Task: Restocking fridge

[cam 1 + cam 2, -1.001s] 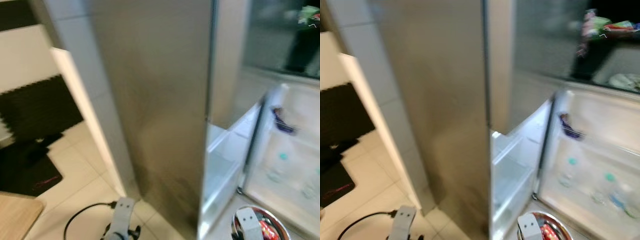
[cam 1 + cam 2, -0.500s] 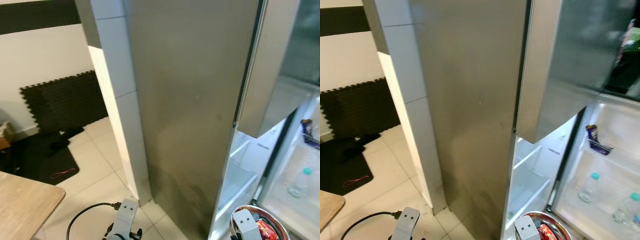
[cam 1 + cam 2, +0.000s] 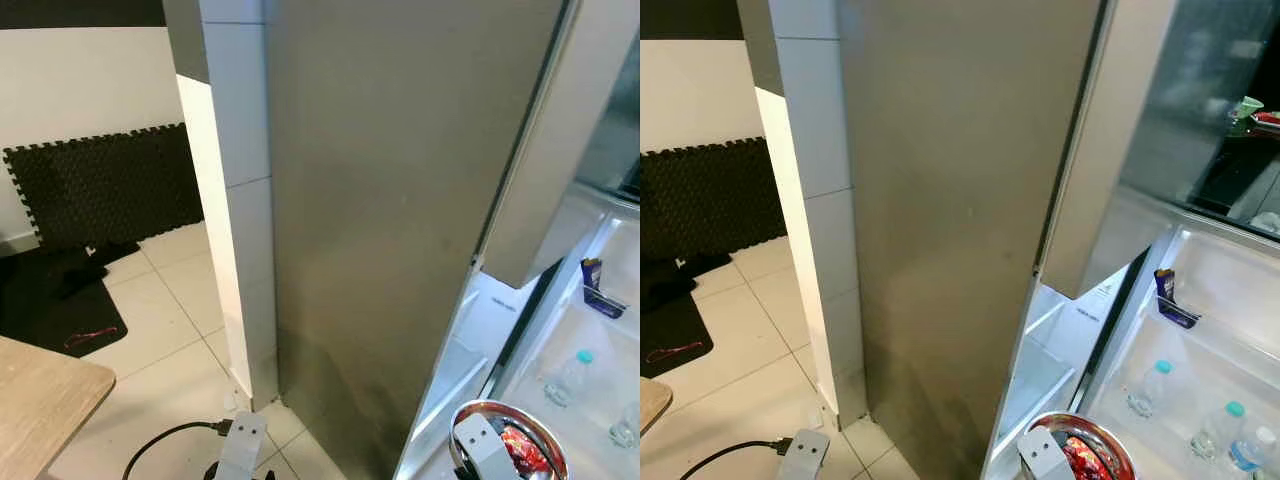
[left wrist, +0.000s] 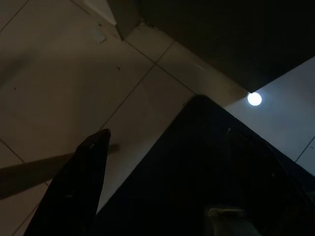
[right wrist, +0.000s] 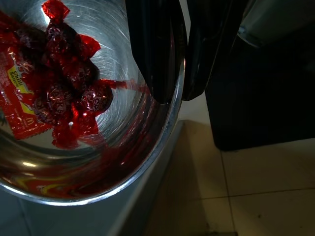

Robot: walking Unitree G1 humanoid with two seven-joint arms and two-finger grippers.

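My right gripper point(image 5: 174, 96) pinches the steel bowl point(image 5: 147, 162) by its rim; slick, rigid, sweets point(image 5: 64, 73) loose inside, so level. Left gripper point(image 4: 147, 172) idle, fingers apart.

Left half of the frame: pale tiled floor point(image 3: 170, 330) with a black foam puzzle mat point(image 3: 100, 185) leaning against the white wall point(image 3: 80, 85) at upper left. A flat dark mat point(image 3: 55, 310) lies below it. Lower left corner: wooden tabletop point(image 3: 40, 400). Bottom centre: black cable point(image 3: 165, 440), possibly ending in a plug. White tiled pillar point(image 3: 240, 190), centre.
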